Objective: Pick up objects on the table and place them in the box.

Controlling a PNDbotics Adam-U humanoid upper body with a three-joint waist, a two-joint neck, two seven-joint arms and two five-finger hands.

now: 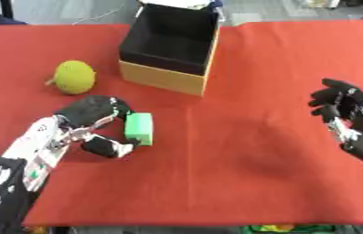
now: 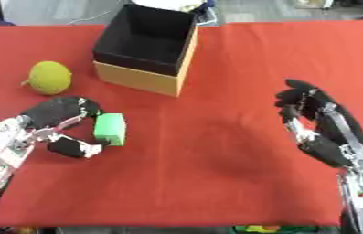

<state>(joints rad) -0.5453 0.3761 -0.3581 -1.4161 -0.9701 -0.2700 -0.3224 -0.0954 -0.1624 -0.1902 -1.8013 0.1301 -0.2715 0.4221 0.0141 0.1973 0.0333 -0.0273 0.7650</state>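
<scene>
A green block (image 1: 139, 128) lies on the red table (image 1: 240, 151) left of centre. My left hand (image 1: 96, 119) comes in from the lower left and curls around the block's left side, fingers at its top end and thumb at its bottom end, touching it. A yellow-green round fruit (image 1: 75, 77) rests further back on the left. The open box (image 1: 171, 47), black inside with tan outer walls, stands at the back centre. My right hand (image 2: 316, 119) hovers at the right with relaxed fingers, holding nothing.
The red cloth covers the whole table; its front edge (image 1: 200, 224) runs along the bottom. Between the box and my right hand the cloth is bare. Odd items show beyond the far edge behind the box.
</scene>
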